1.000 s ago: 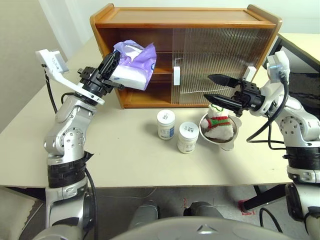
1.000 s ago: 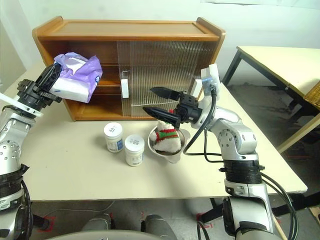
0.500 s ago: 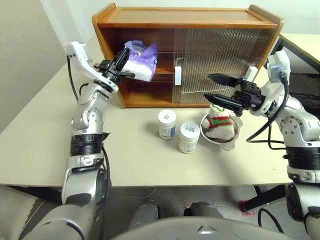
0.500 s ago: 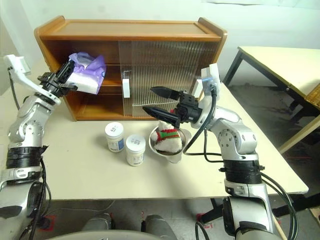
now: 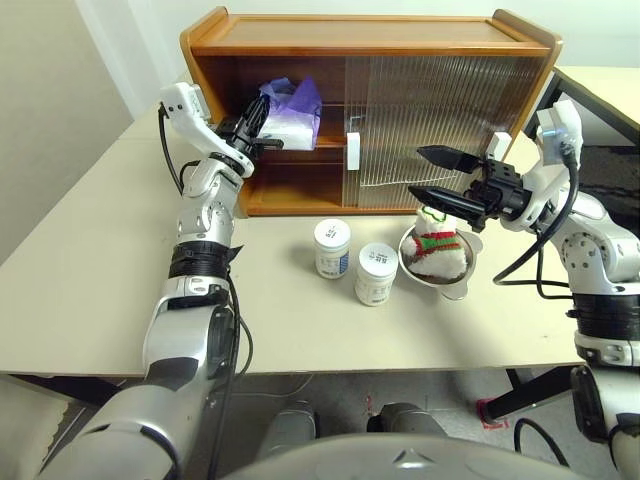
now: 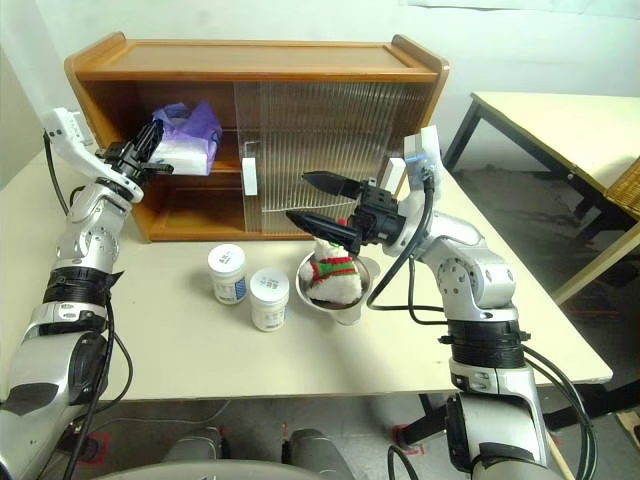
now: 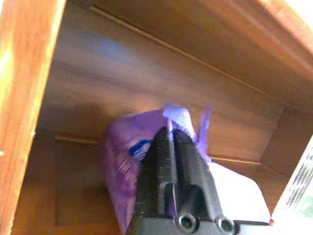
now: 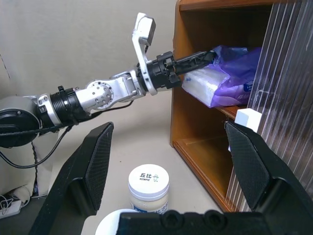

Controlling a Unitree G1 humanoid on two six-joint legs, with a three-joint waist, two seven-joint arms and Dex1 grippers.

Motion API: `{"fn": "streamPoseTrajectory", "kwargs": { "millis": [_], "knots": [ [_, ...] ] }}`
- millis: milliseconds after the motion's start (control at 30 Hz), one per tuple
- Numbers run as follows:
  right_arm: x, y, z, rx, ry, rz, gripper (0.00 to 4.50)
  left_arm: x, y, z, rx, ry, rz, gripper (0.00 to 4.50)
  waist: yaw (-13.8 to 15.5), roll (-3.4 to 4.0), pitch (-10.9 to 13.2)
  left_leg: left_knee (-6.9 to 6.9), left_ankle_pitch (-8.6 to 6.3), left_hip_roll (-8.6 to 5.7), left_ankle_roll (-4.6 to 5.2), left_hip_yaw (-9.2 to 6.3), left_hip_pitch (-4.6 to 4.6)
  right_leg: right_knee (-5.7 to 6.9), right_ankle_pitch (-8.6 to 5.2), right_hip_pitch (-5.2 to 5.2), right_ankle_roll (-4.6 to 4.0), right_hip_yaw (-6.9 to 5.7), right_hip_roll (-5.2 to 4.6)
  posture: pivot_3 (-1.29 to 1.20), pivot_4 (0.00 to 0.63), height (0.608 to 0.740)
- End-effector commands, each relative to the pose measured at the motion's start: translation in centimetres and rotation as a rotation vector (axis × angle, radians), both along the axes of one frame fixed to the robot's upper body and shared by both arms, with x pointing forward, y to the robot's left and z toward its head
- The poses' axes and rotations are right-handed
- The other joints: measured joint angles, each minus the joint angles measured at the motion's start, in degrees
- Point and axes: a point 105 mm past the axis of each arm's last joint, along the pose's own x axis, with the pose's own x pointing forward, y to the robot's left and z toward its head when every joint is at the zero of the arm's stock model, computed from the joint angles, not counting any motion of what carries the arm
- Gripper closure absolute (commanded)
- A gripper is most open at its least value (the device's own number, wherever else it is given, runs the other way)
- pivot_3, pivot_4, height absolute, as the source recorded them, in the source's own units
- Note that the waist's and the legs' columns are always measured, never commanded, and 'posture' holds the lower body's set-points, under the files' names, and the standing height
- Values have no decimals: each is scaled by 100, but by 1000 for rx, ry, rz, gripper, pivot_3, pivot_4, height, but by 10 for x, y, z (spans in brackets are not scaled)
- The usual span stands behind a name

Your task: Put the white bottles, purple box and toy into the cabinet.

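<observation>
In the cabinet (image 5: 400,90) at the frame's top, the soft, light purple box (image 5: 290,115) sat on the upper shelf, the left claw (image 5: 250,127) pinching its crushable end, while the right claw (image 5: 432,170) gaped empty above the toy (image 5: 437,252).

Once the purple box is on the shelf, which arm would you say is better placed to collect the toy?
The right. Its open pincer hovers just above the toy in its bowl, while the left pincer is at the purple box inside the cabinet.
</observation>
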Motion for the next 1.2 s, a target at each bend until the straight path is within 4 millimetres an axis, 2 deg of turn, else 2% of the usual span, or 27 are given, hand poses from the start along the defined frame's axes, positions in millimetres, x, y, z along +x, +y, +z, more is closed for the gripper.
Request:
{"fn": "streamPoseTrajectory", "kwargs": {
  "millis": [33, 167, 300, 500, 600, 667, 767, 967, 1133, 1200],
  "knots": [
    [0, -2, 2, -12, -14, -11, 0, 0, -6, 8, 3, -37, -29, 2821, 1, 0, 0, 1, 0, -1, 0, 7, -1, -1, 0, 0, 0, -2, 1, -62, 0, 740],
    [0, -1, 1, -13, -10, -8, 0, -10, -4, 27, -31, -152, -33, 1418, 2, -1, 0, 4, 1, -3, 0, 17, -1, -1, 0, 2, 1, -4, 3, -56, 0, 740],
    [0, -1, 1, -14, -6, -4, 0, -18, -4, 37, -43, -220, -40, 13, 3, -1, 1, 8, 1, -5, 1, 20, -2, -1, 1, 5, 2, -6, 15, -48, 0, 740],
    [0, -1, 1, -17, -2, 0, 0, -33, -11, 47, -62, -285, -80, 13, 9, -1, 1, 19, 2, -9, 3, 20, -1, 0, 1, 14, 3, -12, 17, -43, 0, 740],
    [0, -1, 1, -18, -2, 1, 0, -41, -17, 45, -53, -278, -107, 13, 7, -1, 1, 27, 2, -9, 3, 19, -1, 0, 1, 18, 3, -14, 17, -43, 0, 740],
    [-1, -1, 1, -19, -1, 2, 0, -46, -21, 36, -51, -238, -132, 13, 6, -1, 1, 33, 2, -9, 3, 18, -1, 0, 2, 20, 3, -17, 17, -44, 0, 740],
    [-1, -1, 0, -21, 2, 3, 0, -52, -23, 18, -65, -151, -128, 625, 4, -1, 1, 41, 1, -9, 4, 17, 0, 1, 2, 25, 3, -19, 17, -44, 0, 740],
    [-1, -2, 1, -25, 2, 4, 0, -53, -34, 4, -38, -28, -83, 2735, 17, -5, 4, 62, -1, -9, 4, 8, -3, 1, 3, 30, 1, -24, 16, -43, 0, 740],
    [-2, -1, 0, -27, 3, 7, 0, -49, -49, 2, -5, 22, -65, 4478, 14, -7, 5, 70, -5, -10, 3, 8, -2, 1, 3, 36, 0, -21, 6, -45, 0, 740],
    [-2, -1, 1, -26, 2, 8, 0, -48, -54, 0, 3, 42, -65, 4478, 14, -7, 5, 70, -6, -8, 2, 8, -2, 1, 3, 35, 0, -20, -1, -47, 0, 740]
  ]
}}
